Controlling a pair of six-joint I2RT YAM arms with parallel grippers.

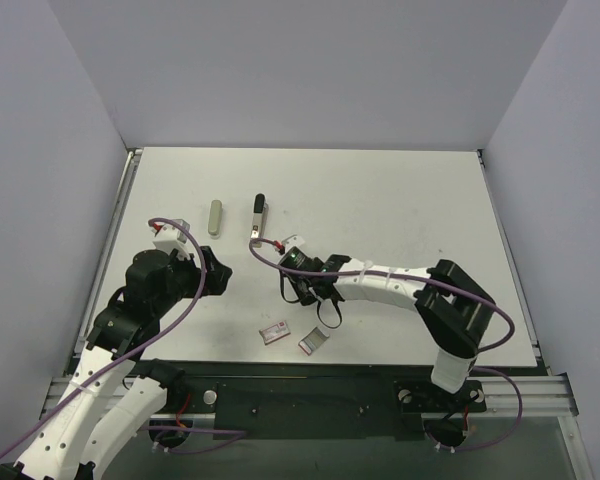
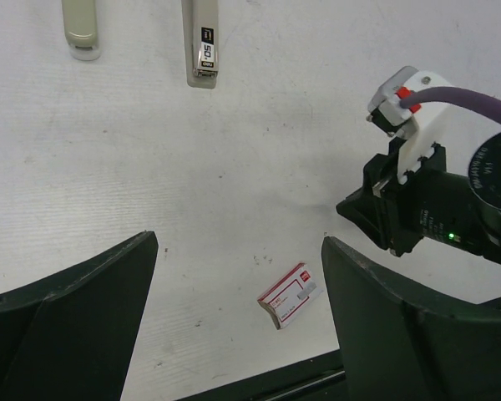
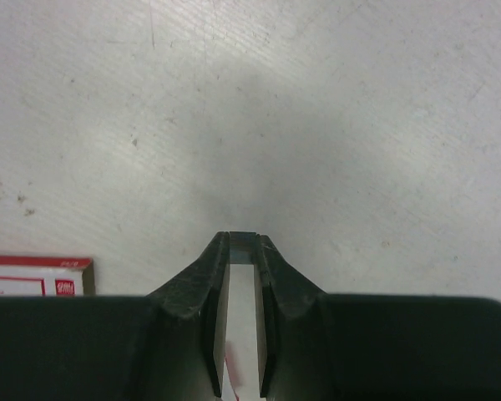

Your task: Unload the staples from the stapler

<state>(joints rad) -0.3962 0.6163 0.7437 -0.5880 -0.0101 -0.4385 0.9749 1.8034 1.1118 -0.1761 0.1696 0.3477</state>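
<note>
R hand (image 3: 244, 242) pinched low; L hand (image 2: 240, 242) wide.

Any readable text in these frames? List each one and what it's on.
"50": on the black label on the stapler; the small print beside it is too small to read.
Red-and-white box: red logo and printed lines, too blurred to read in any view.
No other readable text.
</note>
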